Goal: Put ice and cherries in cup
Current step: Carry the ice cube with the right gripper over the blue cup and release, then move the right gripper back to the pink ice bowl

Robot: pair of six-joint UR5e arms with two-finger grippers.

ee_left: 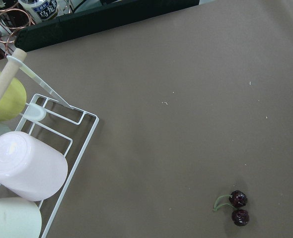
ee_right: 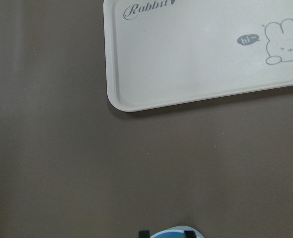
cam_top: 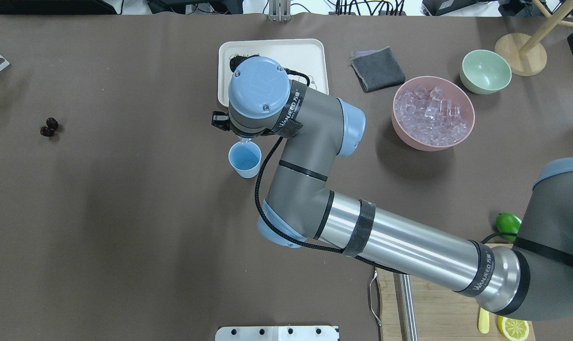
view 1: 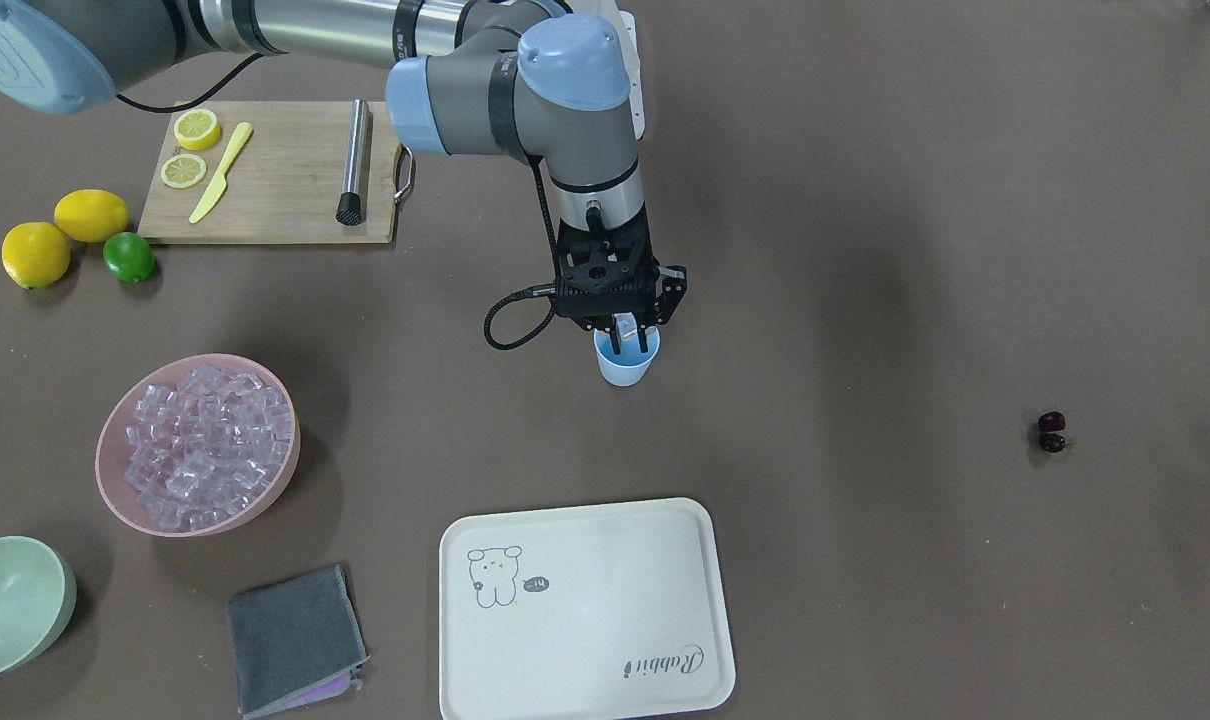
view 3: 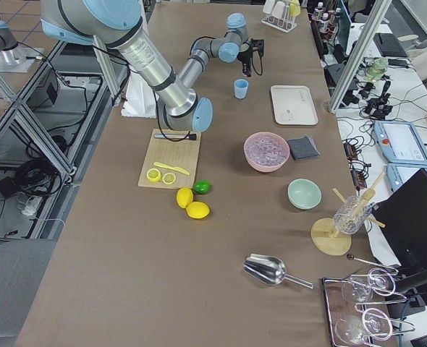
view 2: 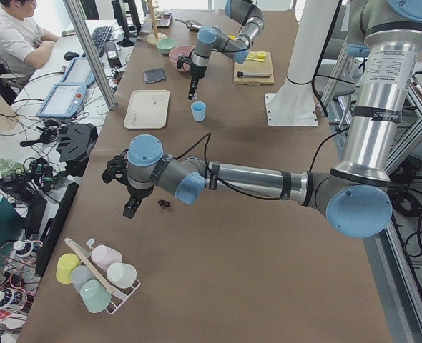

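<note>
The light blue cup [view 1: 625, 368] stands mid-table and also shows in the overhead view [cam_top: 244, 160]. My right gripper [view 1: 626, 335] hangs straight over the cup's mouth, fingers close together on a small clear ice cube [cam_top: 244, 140]. The rest of the ice [view 1: 205, 440] fills a pink bowl [cam_top: 467, 135]. The cherries [view 1: 1051, 432], a dark red pair, lie alone on the table and show in the left wrist view [ee_left: 238, 208]. My left gripper [view 2: 129, 209] hovers high above the table, away from the cherries [view 2: 164, 205]. I cannot tell whether it is open or shut.
A cream tray [view 1: 585, 610] and a grey cloth [view 1: 295, 638] lie beyond the cup. A pale green bowl [view 1: 10, 603] sits past the pink bowl. A cutting board [view 1: 275, 185] holds lemon slices, a yellow knife and a muddler; lemons and a lime [view 1: 128, 257] lie beside it. A wire cup rack [ee_left: 32, 163] stands near the cherries.
</note>
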